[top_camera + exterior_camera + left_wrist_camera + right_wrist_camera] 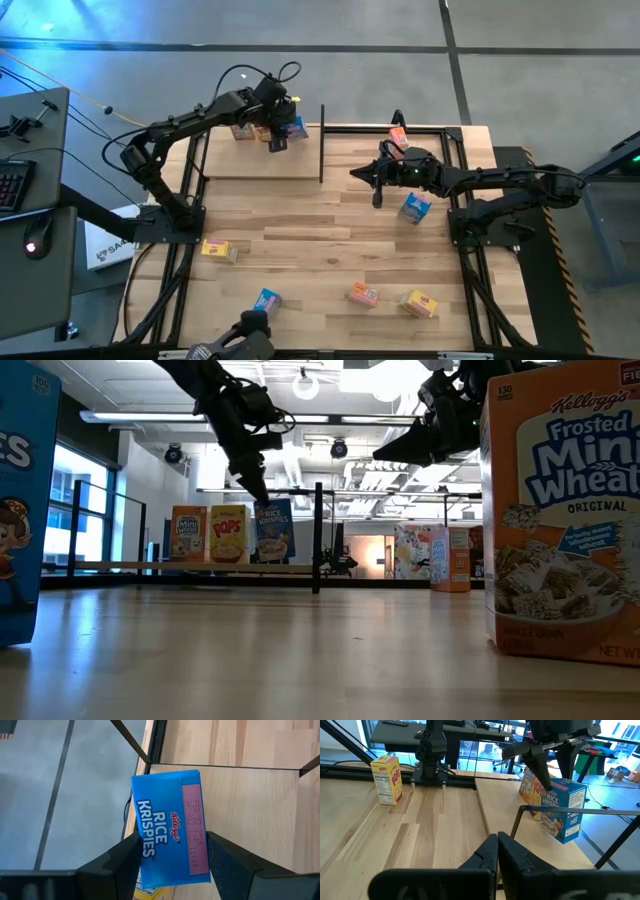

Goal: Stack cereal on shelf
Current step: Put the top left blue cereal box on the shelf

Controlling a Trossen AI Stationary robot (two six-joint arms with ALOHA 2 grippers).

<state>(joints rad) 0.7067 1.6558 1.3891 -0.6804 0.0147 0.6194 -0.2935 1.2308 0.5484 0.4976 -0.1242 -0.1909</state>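
Note:
The shelf [260,165] is a pale board in a black tube frame at the table's far left. An orange-pink [188,533], a yellow [229,534] and a blue cereal box [273,530] stand upright on it in a row. My left gripper [173,845] comes down over the blue box [296,128] and is shut on its top. My right gripper [497,845] is shut on nothing and hovers above the table's middle [378,190], right of the shelf's end post [322,140]. My left gripper pinches the blue box's top end [172,825] between its two fingers, one on each of two opposite faces. The fingers [227,860] come from above, pointing down, and lie across the short way of the top. The box is upright with its bottom on the shelf board [505,805].
Loose boxes sit on the tabletop: blue [415,207] and orange-pink [398,135] by the right arm, yellow [218,250] near the left arm's base, and blue [267,300], orange-pink [363,294] and yellow [420,303] along the near edge. The table's middle [320,225] has free room.

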